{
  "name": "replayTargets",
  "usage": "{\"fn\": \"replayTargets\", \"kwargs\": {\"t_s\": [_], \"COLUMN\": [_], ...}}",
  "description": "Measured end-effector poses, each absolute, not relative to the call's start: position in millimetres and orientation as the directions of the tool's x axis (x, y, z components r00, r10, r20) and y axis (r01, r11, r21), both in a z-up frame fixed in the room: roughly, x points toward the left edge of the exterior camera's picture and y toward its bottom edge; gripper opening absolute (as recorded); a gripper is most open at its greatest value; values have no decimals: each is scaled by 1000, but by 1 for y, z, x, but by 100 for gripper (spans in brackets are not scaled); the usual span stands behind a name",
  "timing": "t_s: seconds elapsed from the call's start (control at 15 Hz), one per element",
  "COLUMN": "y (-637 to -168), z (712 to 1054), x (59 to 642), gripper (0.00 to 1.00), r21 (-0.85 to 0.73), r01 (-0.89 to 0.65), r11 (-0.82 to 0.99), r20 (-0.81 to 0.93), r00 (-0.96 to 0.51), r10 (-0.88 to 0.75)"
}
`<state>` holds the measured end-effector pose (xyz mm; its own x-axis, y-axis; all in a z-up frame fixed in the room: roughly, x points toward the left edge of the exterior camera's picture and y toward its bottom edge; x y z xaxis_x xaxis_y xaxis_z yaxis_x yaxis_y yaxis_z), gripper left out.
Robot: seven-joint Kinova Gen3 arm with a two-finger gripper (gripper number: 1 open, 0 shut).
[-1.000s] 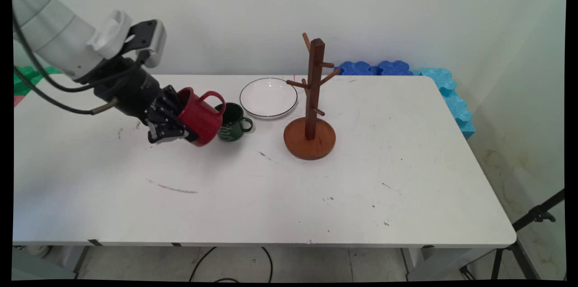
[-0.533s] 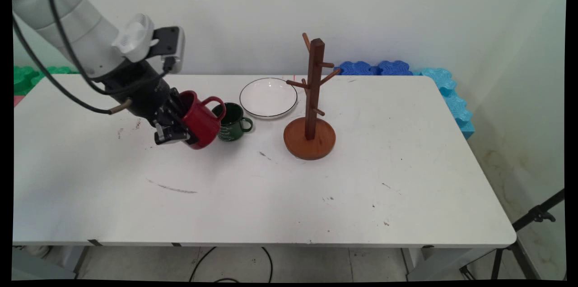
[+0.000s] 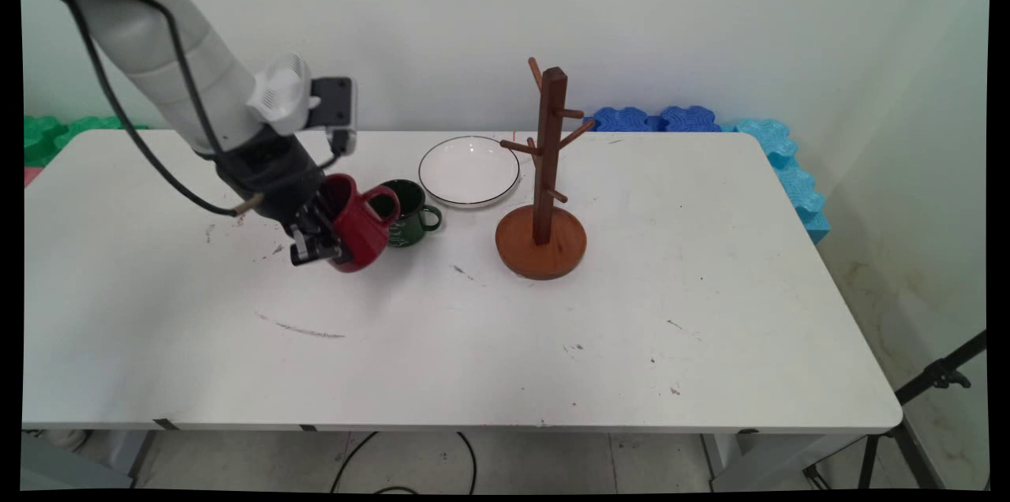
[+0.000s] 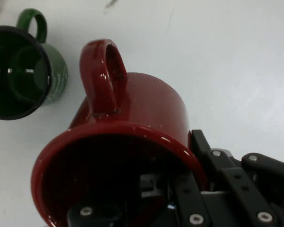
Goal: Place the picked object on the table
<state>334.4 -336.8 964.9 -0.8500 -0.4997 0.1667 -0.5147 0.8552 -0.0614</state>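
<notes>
Since a second ago arm swung right and more upright, carrying glossy red enamel mug (image 3: 361, 223) nearer dark green enamel mug (image 3: 405, 213); black two-finger gripper (image 3: 316, 243) clamped on red mug's wall at rim, one finger inside; mug tilted, above white table (image 3: 552, 344); looks rigid, light, slick, chip-prone; rim grip suits; round white plate (image 3: 469, 171), wooden peg mug tree (image 3: 544, 194) to right.

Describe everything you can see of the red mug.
The red mug is glossy, like enamel or ceramic, with a loop handle on its upper side. It is tilted, with its mouth turned toward the arm. The claw grips its rim, one finger inside and one outside. The green mug stands upright just beside it.
</notes>
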Motion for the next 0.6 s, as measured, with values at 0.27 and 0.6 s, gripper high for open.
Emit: {"fn": "replayTargets", "kwargs": {"t_s": [0.27,0.6], "y": [-344,-350], "z": [943,916], "x": [322,308], "gripper": [0,0], "r21": [-72,-79], "r01": [-498,-478], "r11": [864,875], "r20": [131,104], "r00": [-863,-876], "r10": [-487,-470]}}
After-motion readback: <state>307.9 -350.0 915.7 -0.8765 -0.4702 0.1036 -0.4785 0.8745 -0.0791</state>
